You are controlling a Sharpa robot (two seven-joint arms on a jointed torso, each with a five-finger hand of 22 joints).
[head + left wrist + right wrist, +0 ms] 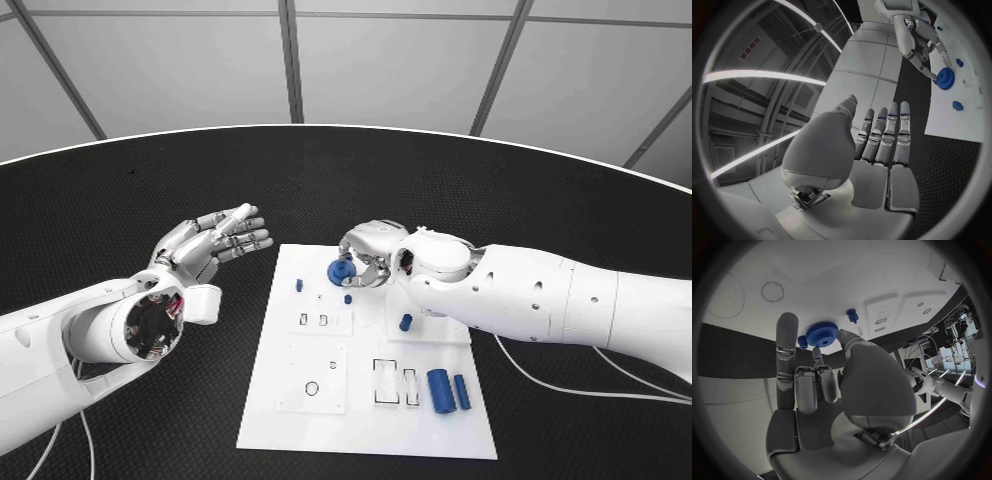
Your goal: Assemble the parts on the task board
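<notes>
The white task board lies mid-table. My right hand hovers over its far end and pinches a blue gear between thumb and fingers; the right wrist view shows the gear at the fingertips, just above the board. Whether the gear touches the board I cannot tell. A small blue peg stands left of the gear and another stands just on its near side. Two blue cylinders lie at the board's near right. My left hand floats left of the board, fingers straight, holding nothing.
Rectangular slots and a round recess mark the board's near half. Black table surrounds the board. The right forearm crosses above the board's right edge. In the left wrist view, the gear shows under the right hand.
</notes>
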